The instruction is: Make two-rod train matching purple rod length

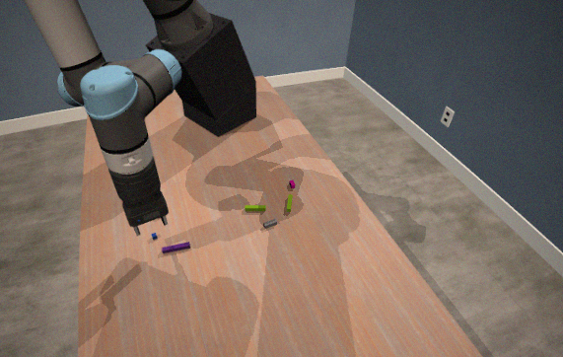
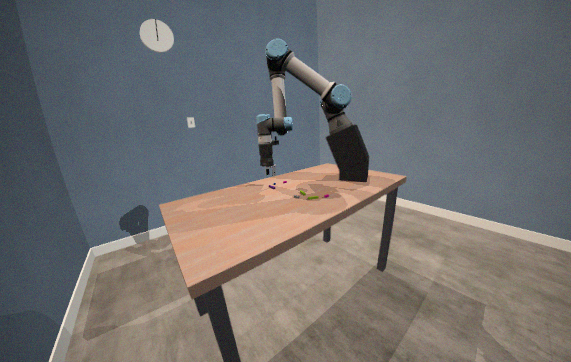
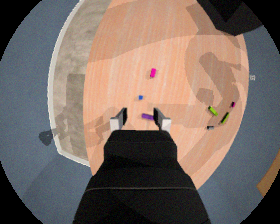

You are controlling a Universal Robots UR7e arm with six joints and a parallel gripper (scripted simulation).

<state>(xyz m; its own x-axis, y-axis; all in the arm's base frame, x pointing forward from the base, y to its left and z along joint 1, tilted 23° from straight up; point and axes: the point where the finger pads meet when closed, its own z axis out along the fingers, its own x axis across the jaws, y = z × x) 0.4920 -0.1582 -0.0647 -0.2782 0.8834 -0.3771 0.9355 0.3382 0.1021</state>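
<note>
My gripper (image 1: 151,226) is open and empty, hovering above the table's left side. The small blue rod (image 1: 154,236) lies just in front of the fingers, and the purple rod (image 1: 175,247) lies flat close to it. In the wrist view the purple rod (image 3: 148,116) shows between the fingers and the blue rod (image 3: 140,98) ahead of them. Two lime rods (image 1: 255,208) (image 1: 289,202), a grey rod (image 1: 270,223) and a magenta rod (image 1: 292,183) lie apart from one another at mid-table. A second magenta rod (image 3: 152,72) shows in the wrist view.
The robot's black base (image 1: 216,74) stands at the far end of the table. The table's left edge (image 1: 81,232) is close to the gripper. In the exterior view the gripper (image 2: 269,172) hangs over the far side of the table.
</note>
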